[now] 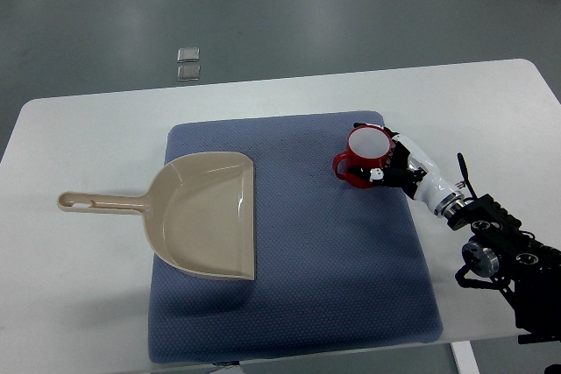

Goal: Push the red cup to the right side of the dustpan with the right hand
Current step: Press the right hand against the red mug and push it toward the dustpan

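Note:
A red cup (362, 151) with a white inside stands upright on the blue mat (333, 251), right of the dustpan. Its handle points left. The beige dustpan (206, 212) lies on the mat's left half, its long handle reaching left over the table. My right hand (392, 166) comes in from the lower right and rests against the cup's right side, its fingers (379, 174) curved along the cup wall. Whether they clasp the cup or only touch it is unclear. The left arm does not show.
The white table (79, 129) carries the mat. Its right edge runs close behind my right forearm (438, 190). Two small square plates (188, 62) lie on the grey floor beyond the table's far edge.

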Robot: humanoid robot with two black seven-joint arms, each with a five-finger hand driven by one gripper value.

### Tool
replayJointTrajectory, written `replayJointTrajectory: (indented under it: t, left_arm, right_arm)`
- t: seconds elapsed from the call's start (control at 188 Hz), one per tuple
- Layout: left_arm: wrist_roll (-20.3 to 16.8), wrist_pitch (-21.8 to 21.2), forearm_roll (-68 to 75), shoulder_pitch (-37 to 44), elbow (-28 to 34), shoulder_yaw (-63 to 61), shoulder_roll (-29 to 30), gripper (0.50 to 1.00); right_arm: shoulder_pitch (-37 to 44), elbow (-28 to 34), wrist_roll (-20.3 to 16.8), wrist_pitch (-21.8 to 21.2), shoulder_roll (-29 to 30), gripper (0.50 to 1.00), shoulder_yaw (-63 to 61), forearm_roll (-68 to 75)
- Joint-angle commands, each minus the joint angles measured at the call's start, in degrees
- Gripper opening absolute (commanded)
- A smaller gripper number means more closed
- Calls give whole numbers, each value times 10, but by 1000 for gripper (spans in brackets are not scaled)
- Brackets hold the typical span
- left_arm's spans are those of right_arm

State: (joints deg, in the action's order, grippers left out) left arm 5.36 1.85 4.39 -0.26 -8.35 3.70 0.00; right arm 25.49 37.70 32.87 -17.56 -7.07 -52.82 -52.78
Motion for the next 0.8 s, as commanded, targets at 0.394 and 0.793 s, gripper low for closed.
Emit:
replayJointTrajectory:
  t: [0.394, 0.793]
  left_arm:
    - [0, 0, 0, 0, 0, 0, 0, 1000]
    - [0, 0, 0, 0, 0, 0, 0, 1000]
  right_arm:
    - [-3, 0, 7, 0, 16, 932, 14, -4]
    - [-2, 6, 10, 0, 28, 932, 23, -4]
